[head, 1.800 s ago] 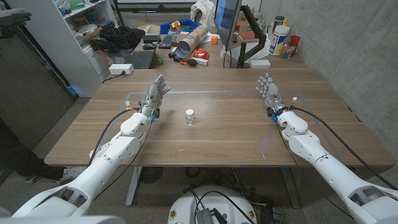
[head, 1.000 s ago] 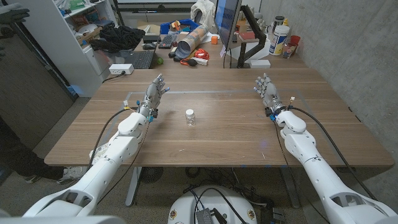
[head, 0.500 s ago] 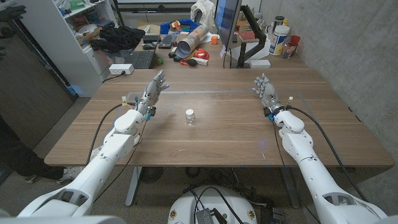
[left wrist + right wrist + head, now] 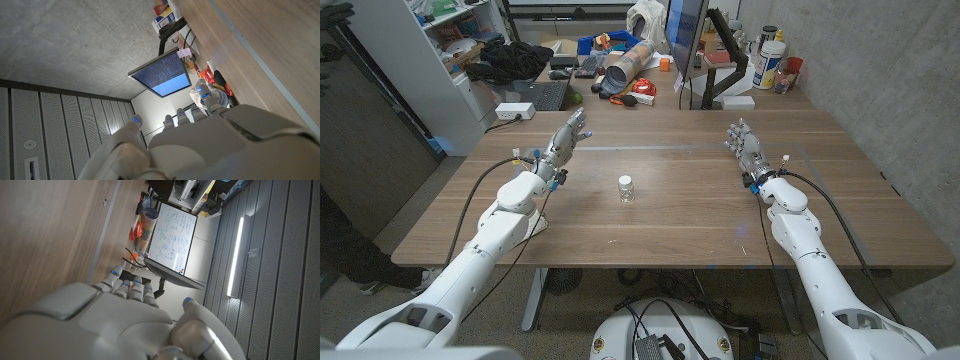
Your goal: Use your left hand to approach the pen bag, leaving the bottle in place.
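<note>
Head view: bottle (image 4: pixel 626 188) stood mid-bench (image 4: pixel 670 215); left robot hand (image 4: pixel 561 145) and right robot hand (image 4: pixel 745 148) both empty, fingers spread.

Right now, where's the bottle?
Head view: the bottle stands upright near the middle of the wooden table, between the two arms, closer to the left hand and touching neither.
</note>
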Controlling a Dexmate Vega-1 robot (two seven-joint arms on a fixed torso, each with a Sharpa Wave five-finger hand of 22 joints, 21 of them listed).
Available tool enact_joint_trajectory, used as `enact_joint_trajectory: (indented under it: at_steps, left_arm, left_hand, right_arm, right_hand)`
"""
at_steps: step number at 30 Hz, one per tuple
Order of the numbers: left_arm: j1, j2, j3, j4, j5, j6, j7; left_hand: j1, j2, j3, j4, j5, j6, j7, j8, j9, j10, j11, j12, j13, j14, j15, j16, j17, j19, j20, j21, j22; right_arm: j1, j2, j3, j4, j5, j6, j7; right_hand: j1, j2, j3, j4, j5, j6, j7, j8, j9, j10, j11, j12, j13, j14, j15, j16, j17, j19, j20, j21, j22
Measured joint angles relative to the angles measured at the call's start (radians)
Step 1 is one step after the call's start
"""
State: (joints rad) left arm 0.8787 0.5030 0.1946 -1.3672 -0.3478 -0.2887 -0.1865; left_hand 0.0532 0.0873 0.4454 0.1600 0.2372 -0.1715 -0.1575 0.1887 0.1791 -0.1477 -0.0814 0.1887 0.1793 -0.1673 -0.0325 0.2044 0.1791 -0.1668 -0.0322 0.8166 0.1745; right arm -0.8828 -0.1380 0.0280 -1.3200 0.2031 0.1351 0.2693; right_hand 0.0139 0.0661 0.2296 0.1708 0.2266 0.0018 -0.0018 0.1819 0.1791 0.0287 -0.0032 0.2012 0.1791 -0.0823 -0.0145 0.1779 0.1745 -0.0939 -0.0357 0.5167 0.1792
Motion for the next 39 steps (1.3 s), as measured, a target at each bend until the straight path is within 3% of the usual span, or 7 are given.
enact_joint_trajectory:
  at_steps: [39]
  left_arm:
    - [0.093,0.131,-0.071,-0.192,0.058,0.015,-0.038]
  left_hand:
    - [0.000,0.000,0.000,0.000,0.000,0.000,0.000,0.000,0.000,-0.003,0.003,0.000,0.000,0.000,0.000,0.000,0.000,0.000,0.000,-0.018,0.000]
  right_arm:
    - [0.002,0.009,0.012,-0.013,-0.042,0.020,0.032]
  right_hand:
    - [0.000,0.000,0.000,0.000,0.000,0.000,0.000,0.000,0.000,0.000,0.000,0.000,0.000,-0.005,0.005,0.000,0.000,0.000,0.000,-0.010,0.000]
